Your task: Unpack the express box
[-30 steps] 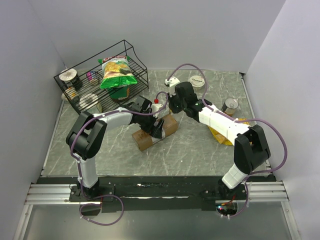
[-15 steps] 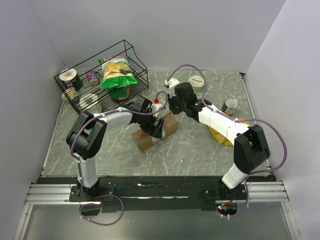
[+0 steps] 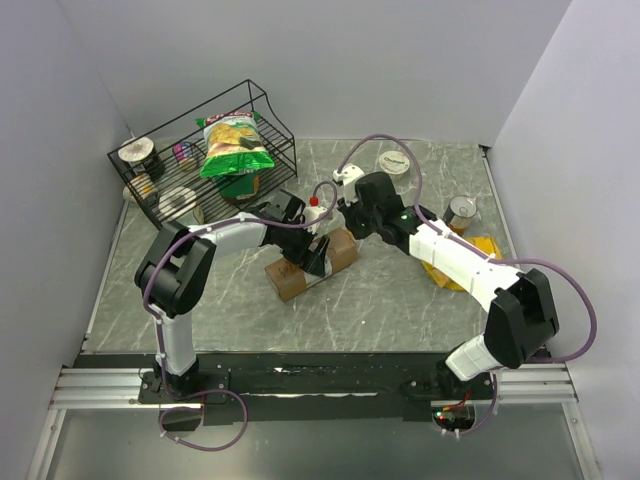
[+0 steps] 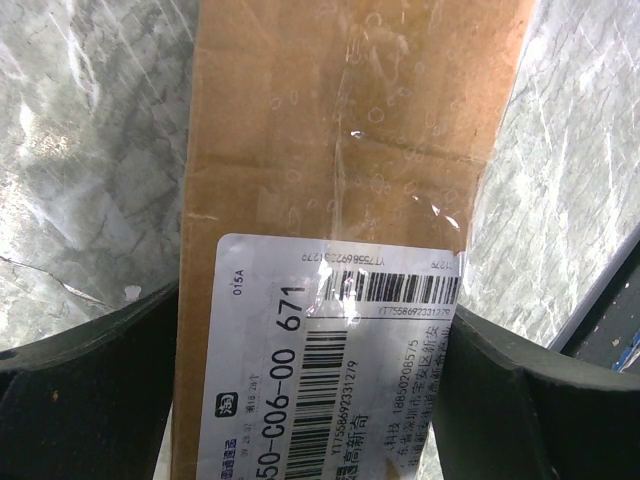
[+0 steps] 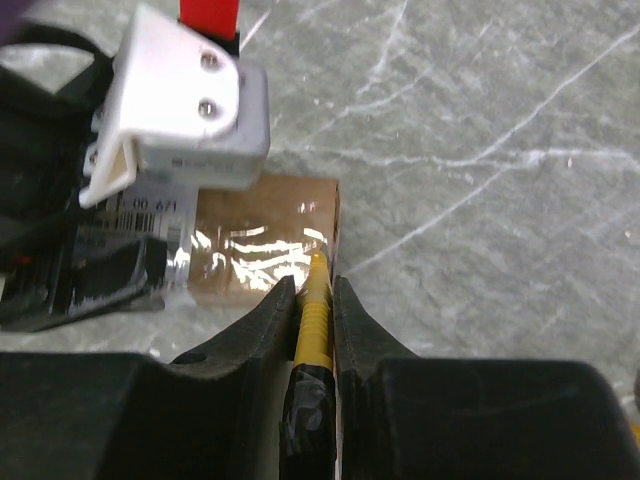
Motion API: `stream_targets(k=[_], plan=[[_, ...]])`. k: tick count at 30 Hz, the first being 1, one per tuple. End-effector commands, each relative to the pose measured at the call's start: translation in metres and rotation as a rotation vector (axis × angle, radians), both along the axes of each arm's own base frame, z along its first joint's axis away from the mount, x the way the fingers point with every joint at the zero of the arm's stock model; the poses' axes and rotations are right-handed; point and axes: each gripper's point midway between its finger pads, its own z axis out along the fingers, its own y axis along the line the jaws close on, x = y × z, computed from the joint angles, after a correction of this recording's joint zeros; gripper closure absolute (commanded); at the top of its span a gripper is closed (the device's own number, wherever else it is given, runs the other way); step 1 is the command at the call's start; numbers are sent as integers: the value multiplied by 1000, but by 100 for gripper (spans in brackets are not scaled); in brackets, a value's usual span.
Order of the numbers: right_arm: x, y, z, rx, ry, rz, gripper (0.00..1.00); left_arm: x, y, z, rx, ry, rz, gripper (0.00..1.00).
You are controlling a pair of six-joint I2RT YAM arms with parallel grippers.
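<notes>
Brown cardboard sealed with clear tape makes up the express box. It lies flat and slantwise near the middle of the grey marbled table, between the two arms. Its flaps are shut, so nothing inside it can be seen. A white shipping label with barcodes faces up on its top side.

The left gripper straddles the box from above. Its black fingers are spread wide, one laid against each long side, clasping the carton across its width. The right gripper has its fingers drawn close together, pinching a slim yellow tool. The tool's tip sits at the top edge of the box's end, where glossy tape covers the cardboard.

At the back left stands a black wire basket. Inside it a green chip bag stands upright. A tin with a pale lid sits at the basket's left end, and a second round tin sits toward its front. The smaller things among them are too small to name.

Outside the basket, a round white tub rests at the back of the table. A metal can stands near the right edge. Near the can lies a yellow bag, partly under the right arm.
</notes>
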Motion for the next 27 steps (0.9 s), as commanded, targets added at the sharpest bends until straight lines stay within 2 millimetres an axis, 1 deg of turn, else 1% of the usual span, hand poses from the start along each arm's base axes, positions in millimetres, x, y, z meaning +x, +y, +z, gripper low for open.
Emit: stream_targets(k=[1, 6, 10, 12, 14, 15, 17, 18, 20, 21, 22, 23, 24, 26, 27], plan=[[-46, -7, -16, -39, 141, 57, 100, -2, 42, -60, 208, 92, 148, 13], [-53, -15, -23, -69, 154, 59, 100, -3, 45, -60, 208, 85, 144, 13], [-63, -22, -25, -78, 168, 68, 100, -4, 48, -60, 216, 77, 143, 13], [-69, -25, -21, -72, 168, 64, 100, -5, 48, -59, 214, 73, 139, 13], [-69, -26, -11, -55, 153, 48, 100, -4, 48, -57, 214, 66, 137, 13], [-65, -27, 6, -29, 112, 28, 100, -4, 48, -57, 215, 65, 134, 13], [-56, -26, 28, 13, 43, 10, 100, -5, 46, -55, 208, 63, 123, 12], [-49, -25, 48, 38, -7, -1, 100, -5, 43, -51, 195, 65, 114, 12], [-40, -26, 66, 60, -58, -17, 100, -6, 32, -41, 144, 69, 84, 10], [-35, -28, 75, 59, -84, -35, 100, -6, 27, -31, 114, 59, 70, 8], [-33, -31, 76, 48, -91, -34, 100, -4, 20, -20, 78, 53, 56, 2], [-33, -32, 73, 36, -88, -32, 100, -7, 12, -9, 28, 65, 27, 1], [-35, -35, 62, 13, -74, -31, 100, -6, 6, 6, -8, 50, 7, 3], [-38, -40, 47, -20, -56, -27, 100, 0, -3, 33, -55, 3, -48, 3], [-42, -44, 34, -38, -33, -28, 100, 1, -8, 50, -87, -20, -69, 4]])
